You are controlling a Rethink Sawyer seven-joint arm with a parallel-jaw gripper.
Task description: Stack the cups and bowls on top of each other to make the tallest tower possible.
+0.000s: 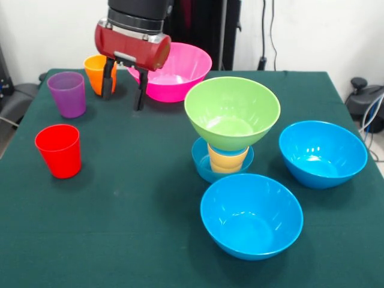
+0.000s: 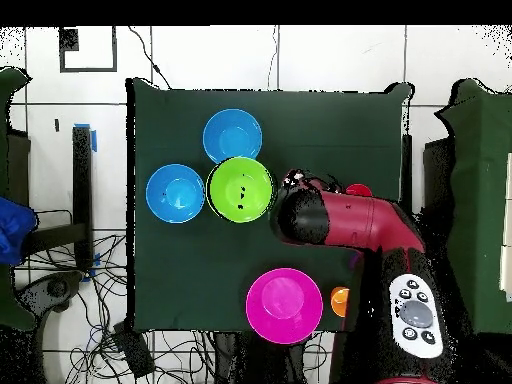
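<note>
The tower stands mid-table: a small blue bowl [image 1: 202, 166] holds a yellow-orange cup [image 1: 227, 159], and a green bowl [image 1: 232, 111] sits upright above that cup. The green bowl also shows in the overhead view [image 2: 240, 189]. My gripper [image 1: 124, 91] is open and empty at the far left, between the orange cup [image 1: 95, 71] and the pink bowl [image 1: 180, 72]. One finger stands in front of the orange cup. A purple cup [image 1: 67, 93] and a red cup [image 1: 58, 150] stand apart on the left. Two large blue bowls [image 1: 322, 153] [image 1: 251, 215] sit on the right and front. A light blue cup's rim is in view between the yellow-orange cup and the green bowl.
The table has a dark green cloth [image 1: 132, 204]. In the overhead view my red arm [image 2: 345, 222] covers the gripper and the purple cup. The pink bowl [image 2: 284, 305], the orange cup [image 2: 340, 300] and both blue bowls [image 2: 232, 135] [image 2: 175, 193] show there.
</note>
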